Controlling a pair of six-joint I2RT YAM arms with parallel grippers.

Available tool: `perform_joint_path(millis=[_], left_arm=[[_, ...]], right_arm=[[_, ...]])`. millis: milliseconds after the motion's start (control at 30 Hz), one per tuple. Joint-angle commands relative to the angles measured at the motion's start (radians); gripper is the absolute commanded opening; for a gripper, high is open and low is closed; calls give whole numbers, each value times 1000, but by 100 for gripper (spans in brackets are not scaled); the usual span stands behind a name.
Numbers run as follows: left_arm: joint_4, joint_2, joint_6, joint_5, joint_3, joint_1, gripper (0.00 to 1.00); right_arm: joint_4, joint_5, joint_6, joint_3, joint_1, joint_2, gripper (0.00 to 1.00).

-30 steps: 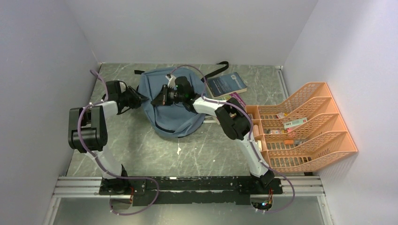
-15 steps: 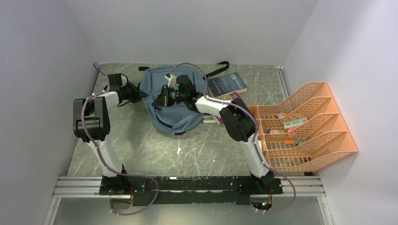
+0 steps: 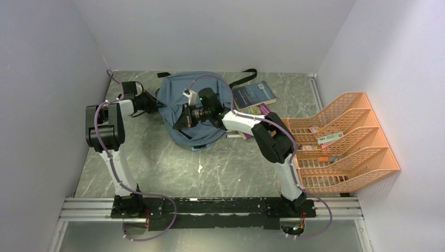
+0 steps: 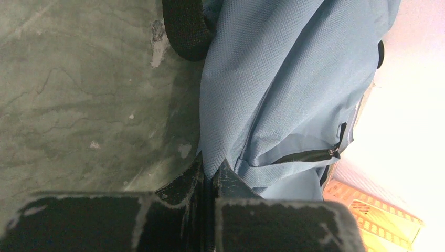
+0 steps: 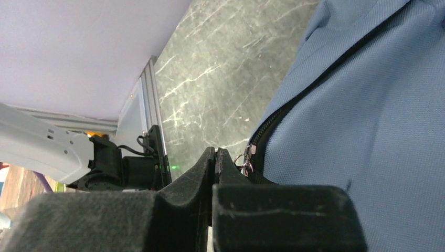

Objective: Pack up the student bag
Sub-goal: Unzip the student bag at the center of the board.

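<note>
Jaws together beside student bag [image 5: 362,100] zipper pull [image 5: 246,157]

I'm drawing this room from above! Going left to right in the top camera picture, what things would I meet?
left arm → student bag → blue book → orange tray rack

The top camera sits high behind both arms and looks down on the whole grey marbled surface [image 3: 157,157]. The left wrist camera looks past the black left tool [image 4: 210,167], very close to the soft grey-blue fabric bag [image 4: 273,79]. The right wrist camera looks past the black right tool [image 5: 215,155], also very close. All three views share that bag and the surface.
</note>
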Motion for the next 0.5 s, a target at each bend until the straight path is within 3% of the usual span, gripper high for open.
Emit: perform_joint_path(millis=[0,100,133,300,367,467], left_arm=[[78,9,33,-2,34,8,5],[62,-10,58,-9,33,-10,5],[48,-16,68,-11,38,-16,10],[4,-107,65,-21,-29,-25,69],[-38,-182,74,-69,-85,-23,80],[-48,-327,71,-124,-203,-23,83]], right_arm=[[-54,-10,-39,10,6,-51,0],[-123,74,-52,96,-2,-7,0],[-130,88,-47,123,-7,13,0],[-102,124,48,218,-60,113,0],[-100,116,60,256,-73,152,0],[-144,112,46,327,-76,212,0]])
